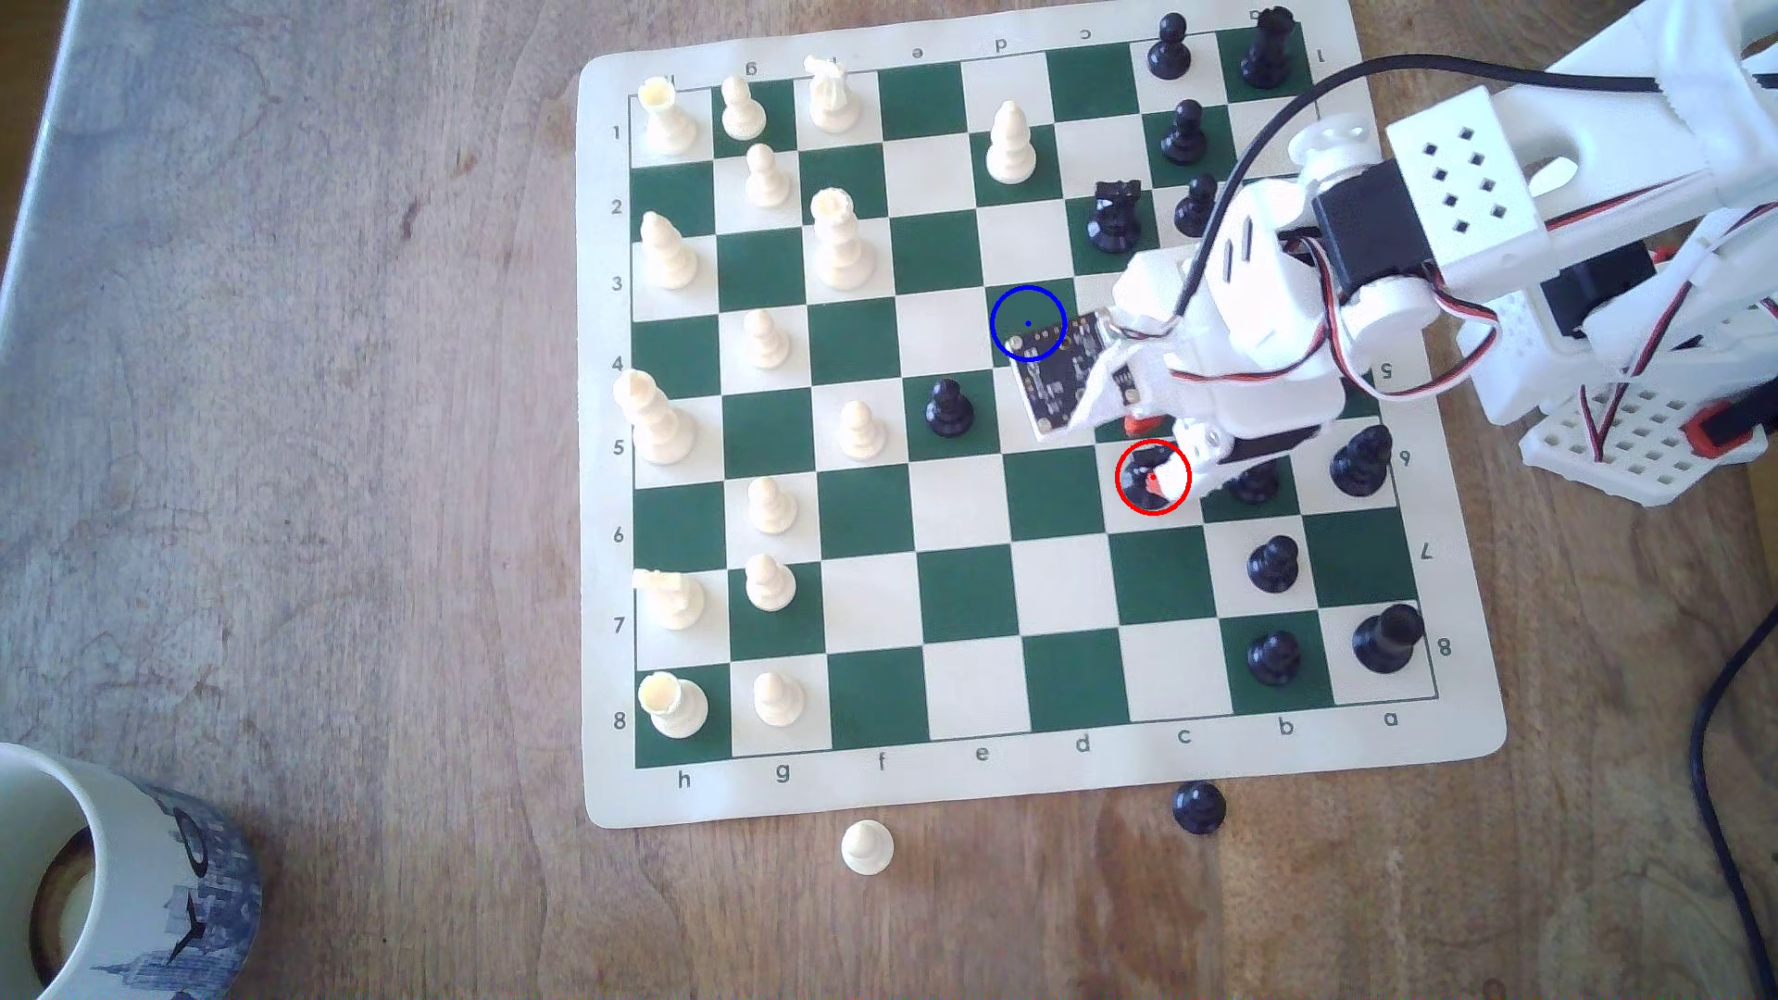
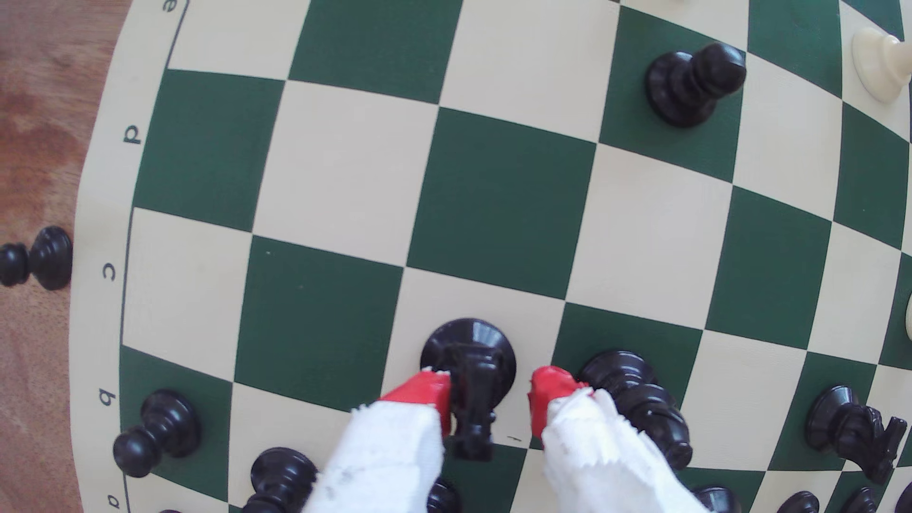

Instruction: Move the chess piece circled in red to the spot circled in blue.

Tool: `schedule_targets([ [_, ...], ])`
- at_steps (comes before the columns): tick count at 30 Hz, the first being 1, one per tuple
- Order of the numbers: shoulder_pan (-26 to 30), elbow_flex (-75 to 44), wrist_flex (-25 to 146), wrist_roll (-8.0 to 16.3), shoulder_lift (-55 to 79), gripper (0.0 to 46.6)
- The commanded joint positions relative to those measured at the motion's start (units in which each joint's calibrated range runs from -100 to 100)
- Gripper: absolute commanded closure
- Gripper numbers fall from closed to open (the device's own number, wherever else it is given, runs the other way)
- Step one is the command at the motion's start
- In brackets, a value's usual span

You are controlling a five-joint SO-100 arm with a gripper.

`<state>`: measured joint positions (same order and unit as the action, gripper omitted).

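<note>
The chess piece circled in red, a black knight (image 1: 1138, 483), stands on a cream square inside the red ring, partly hidden by my gripper (image 1: 1157, 473). In the wrist view the knight (image 2: 469, 352) is upright between my red-tipped fingers (image 2: 429, 392). One tip touches its side and the other stands a small gap away, so the gripper (image 2: 491, 394) is open around it. The spot circled in blue (image 1: 1028, 312) is a dark green square two rows toward the exterior view's top and one column left. The arm's camera board overlaps its lower edge.
A tall black piece (image 2: 636, 394) crowds the far finger. A black pawn (image 1: 948, 404) and a second black knight (image 1: 1114, 213) stand near the blue ring. Off the board (image 1: 1058, 779) lie a white pawn (image 1: 866, 846) and a black pawn (image 1: 1199, 806). A mug (image 1: 96, 885) sits at the exterior view's lower left.
</note>
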<state>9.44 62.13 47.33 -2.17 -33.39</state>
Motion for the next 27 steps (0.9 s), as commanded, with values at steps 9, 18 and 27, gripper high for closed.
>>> schedule_targets([
  [9,1.24,-4.47,3.04,0.59,-1.92,46.4],
  [18,0.61,-13.27,8.2,2.49,-6.08,46.4],
  [27,-9.17,-17.53,6.56,2.34,-4.9,46.4],
])
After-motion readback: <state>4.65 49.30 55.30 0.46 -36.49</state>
